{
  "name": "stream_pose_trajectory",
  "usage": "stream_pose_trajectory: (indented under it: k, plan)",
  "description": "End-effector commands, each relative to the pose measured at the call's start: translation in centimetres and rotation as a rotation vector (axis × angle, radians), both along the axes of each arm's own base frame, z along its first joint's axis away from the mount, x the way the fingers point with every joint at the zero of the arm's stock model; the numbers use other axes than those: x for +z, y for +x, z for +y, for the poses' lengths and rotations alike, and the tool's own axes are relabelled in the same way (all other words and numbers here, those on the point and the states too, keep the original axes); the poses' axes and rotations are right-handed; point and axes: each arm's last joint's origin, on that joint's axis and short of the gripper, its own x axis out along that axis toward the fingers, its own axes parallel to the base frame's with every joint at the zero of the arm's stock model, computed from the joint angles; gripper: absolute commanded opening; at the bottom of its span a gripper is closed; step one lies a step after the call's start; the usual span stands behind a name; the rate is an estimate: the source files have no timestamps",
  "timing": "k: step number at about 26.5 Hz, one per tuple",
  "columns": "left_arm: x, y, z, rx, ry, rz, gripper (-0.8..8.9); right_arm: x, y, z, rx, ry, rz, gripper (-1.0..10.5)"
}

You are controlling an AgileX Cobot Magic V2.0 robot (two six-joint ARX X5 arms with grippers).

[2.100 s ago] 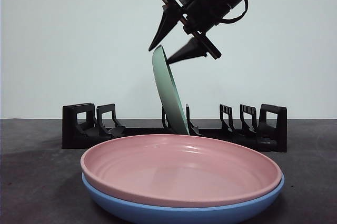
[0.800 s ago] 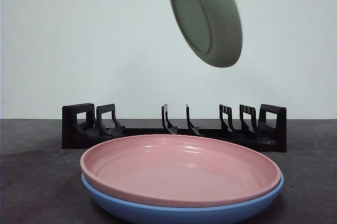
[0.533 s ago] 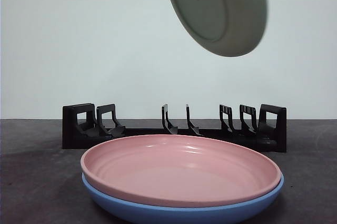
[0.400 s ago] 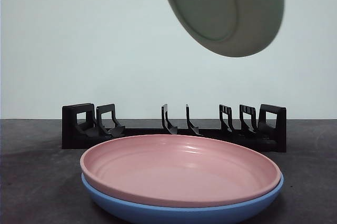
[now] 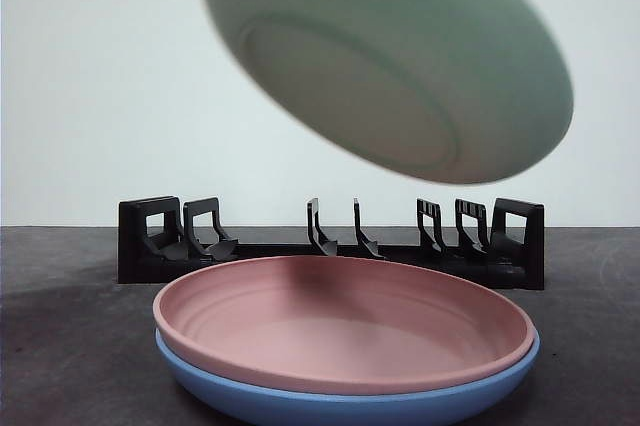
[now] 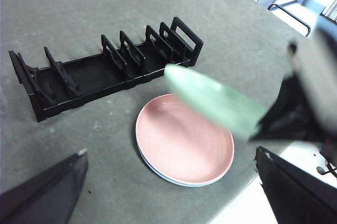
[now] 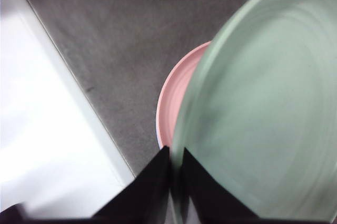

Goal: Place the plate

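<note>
Green plate (image 5: 390,56) looks stiff, slick and breakable; your right gripper (image 7: 175,169) pinches its rim, above the pink plate (image 5: 340,321) at 6 o'clock. Left gripper (image 6: 168,192) is spread, idle.

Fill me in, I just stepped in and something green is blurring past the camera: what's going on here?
The right gripper is shut on the rim of a green plate, carrying it tilted in the air above a pink plate that sits stacked on a blue plate. A black dish rack stands behind the stack with no plates in its slots. The left gripper hangs open well above the table, holding nothing.
</note>
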Motion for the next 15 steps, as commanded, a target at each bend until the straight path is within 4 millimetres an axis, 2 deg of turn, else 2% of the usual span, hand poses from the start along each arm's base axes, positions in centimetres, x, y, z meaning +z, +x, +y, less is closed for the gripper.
stream_pose_trajectory:
  k: [1,6,10,15]
  plan:
    - [0.4,0.0,0.0,-0.007,-0.005,-0.020,5.00,-1.6,-0.6,2.1,-0.030,-0.035,-0.020,0.1]
    - [0.4,0.0,0.0,-0.008,-0.005,-0.020,5.00,-5.8,-0.1,5.1,-0.043,-0.160,-0.043,0.1]
    - [0.4,0.0,0.0,-0.011,0.000,-0.025,5.00,-8.6,0.3,6.3,-0.086,-0.249,-0.066,0.1]
    - [0.4,0.0,0.0,-0.013,0.002,-0.027,5.00,-10.8,0.6,7.1,-0.098,-0.314,-0.063,0.1]
